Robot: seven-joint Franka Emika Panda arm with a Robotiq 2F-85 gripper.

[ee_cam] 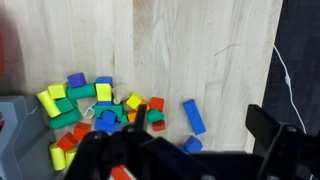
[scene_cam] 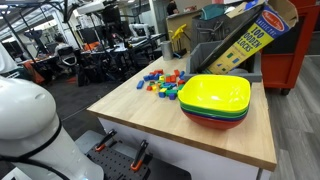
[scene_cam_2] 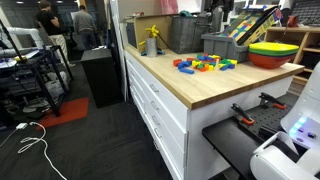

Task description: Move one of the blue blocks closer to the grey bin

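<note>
A long blue block point(ee_cam: 193, 116) lies on the wooden table to the right of a pile of coloured blocks point(ee_cam: 85, 110). A small blue block point(ee_cam: 192, 146) lies just below it, and other blue blocks sit in the pile. My gripper point(ee_cam: 200, 125) is open and empty above the long blue block, with one dark finger on each side of it. The pile shows in both exterior views point(scene_cam: 165, 83) point(scene_cam_2: 205, 65). The grey bin point(scene_cam: 222, 55) point(scene_cam_2: 222, 46) stands behind the pile, and its corner shows in the wrist view point(ee_cam: 15, 135).
Stacked yellow, green and red square bowls point(scene_cam: 215, 100) point(scene_cam_2: 275, 52) stand beside the bin. A yellow "wooden blocks" box point(scene_cam: 255, 30) leans in the bin. The table's edge point(ee_cam: 277, 60) runs close to the right of the blue blocks, with dark floor beyond.
</note>
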